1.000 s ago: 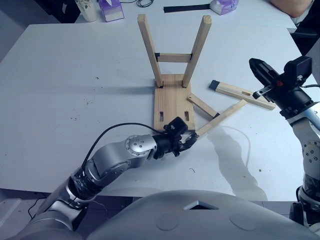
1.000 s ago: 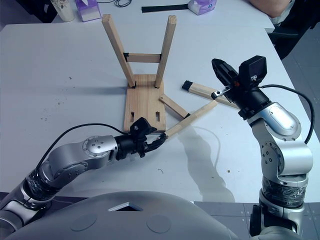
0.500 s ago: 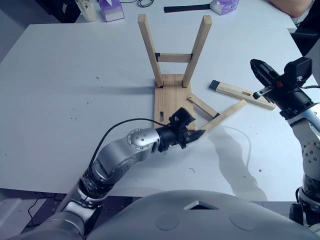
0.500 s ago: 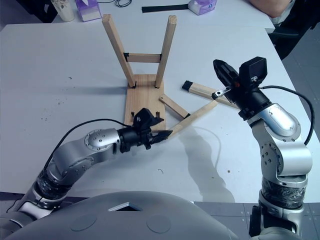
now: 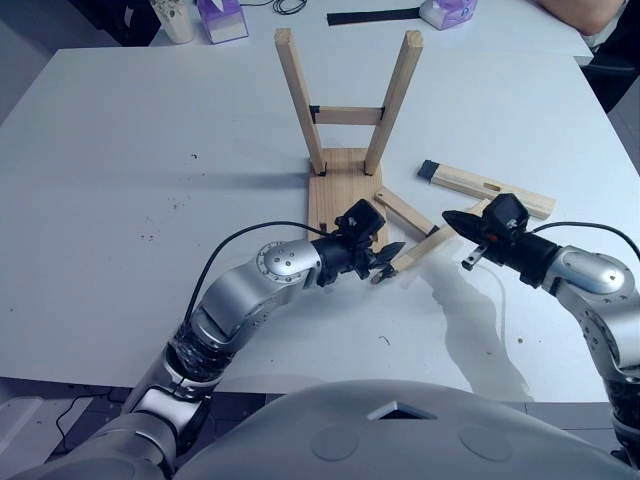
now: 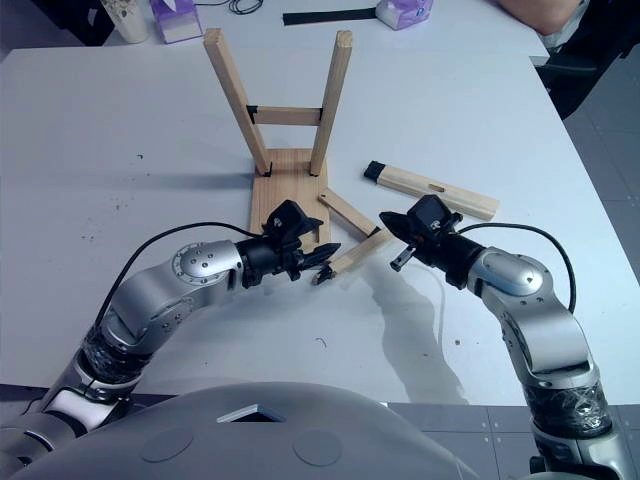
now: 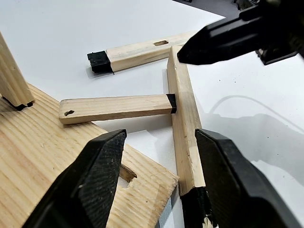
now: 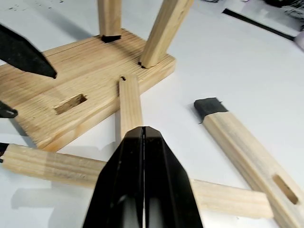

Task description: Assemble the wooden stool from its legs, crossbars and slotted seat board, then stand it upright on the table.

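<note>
- The left arm [image 5: 268,287] is a chain of rounded, silver-grey metal segments, with a disc-shaped cap on one joint.
- A thin black left cable [image 5: 225,250] arcs out alongside it.
- The left gripper [image 5: 384,263] is matte black, with broad, tapering fingers [image 7: 97,183].
- The right arm [image 5: 592,277] has the same silver-grey shells and a thin black right cable [image 5: 590,223].
- The right gripper [image 5: 447,216] is black and ends in a pointed wedge.

The seat board [image 5: 345,200] is pale bare wood with clear grain, unvarnished and matt, splintery at its slot edges. The 2 upright legs [image 5: 298,95], the crossbars [image 5: 348,115] and the 2 loose legs [image 5: 490,190] look like the same raw wood, with matt black caps [image 7: 99,61] on some ends. The table [image 5: 120,150] is smooth and white with a faint sheen, flecked with dark crumbs. The left gripper [image 5: 388,262] and right gripper [image 5: 447,215] have smooth black plastic fingers — dully shiny.
</note>
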Action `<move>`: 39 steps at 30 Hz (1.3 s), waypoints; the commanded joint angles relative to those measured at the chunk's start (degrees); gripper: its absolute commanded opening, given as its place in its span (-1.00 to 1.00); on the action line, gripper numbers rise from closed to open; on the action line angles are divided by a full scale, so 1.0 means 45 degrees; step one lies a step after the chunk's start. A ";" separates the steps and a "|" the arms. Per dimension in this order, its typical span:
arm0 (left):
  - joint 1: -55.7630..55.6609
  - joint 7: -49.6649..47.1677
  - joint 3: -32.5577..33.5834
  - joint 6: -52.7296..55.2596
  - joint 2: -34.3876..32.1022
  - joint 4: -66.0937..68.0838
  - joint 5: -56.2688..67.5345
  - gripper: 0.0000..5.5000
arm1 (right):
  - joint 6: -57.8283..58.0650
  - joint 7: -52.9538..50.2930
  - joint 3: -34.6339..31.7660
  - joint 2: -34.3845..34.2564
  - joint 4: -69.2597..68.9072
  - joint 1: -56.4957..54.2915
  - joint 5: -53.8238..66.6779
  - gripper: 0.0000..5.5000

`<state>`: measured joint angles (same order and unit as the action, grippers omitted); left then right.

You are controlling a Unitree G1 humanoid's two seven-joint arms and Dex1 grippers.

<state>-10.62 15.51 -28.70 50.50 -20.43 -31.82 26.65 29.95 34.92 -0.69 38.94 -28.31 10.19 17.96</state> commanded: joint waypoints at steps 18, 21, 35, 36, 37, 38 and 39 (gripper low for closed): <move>0.0207 0.0664 0.0403 -0.0061 0.0024 -0.0202 -0.1145 -0.02 | -0.2750 0.0944 0.1049 0.0706 0.1751 0.1117 -0.2646 -1.00; 0.0308 0.0669 0.0512 -0.0072 0.0000 -0.0251 -0.1264 -0.02 | -0.2895 0.1227 0.0802 0.1039 0.1669 0.1424 -0.2624 -1.00; 0.0599 0.0820 0.0583 -0.0127 0.0065 -0.0570 -0.1696 -0.02 | -0.2867 0.1733 0.0505 0.1294 0.1333 0.1403 -0.2503 -1.00; 0.0635 0.0852 0.0569 -0.0137 0.0061 -0.0593 -0.1706 -0.02 | -0.2867 0.1739 0.0486 0.1302 0.1320 0.1409 -0.2497 -1.00; 0.0677 0.0854 0.0560 -0.0143 0.0068 -0.0616 -0.1719 -0.02 | -0.2881 0.1759 0.0475 0.1318 0.1339 0.1393 -0.2494 -1.00; 0.0720 0.0852 0.0552 -0.0155 0.0075 -0.0634 -0.1738 -0.02 | -0.2901 0.1784 0.0468 0.1339 0.1367 0.1374 -0.2499 -1.00; 0.0765 0.0853 0.0532 -0.0177 0.0078 -0.0649 -0.1762 -0.02 | -0.2918 0.1812 0.0459 0.1362 0.1389 0.1358 -0.2500 -1.00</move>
<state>-7.80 18.91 -26.14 50.23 -19.84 -34.15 19.46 16.28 42.60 2.00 44.77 -21.72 17.03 6.74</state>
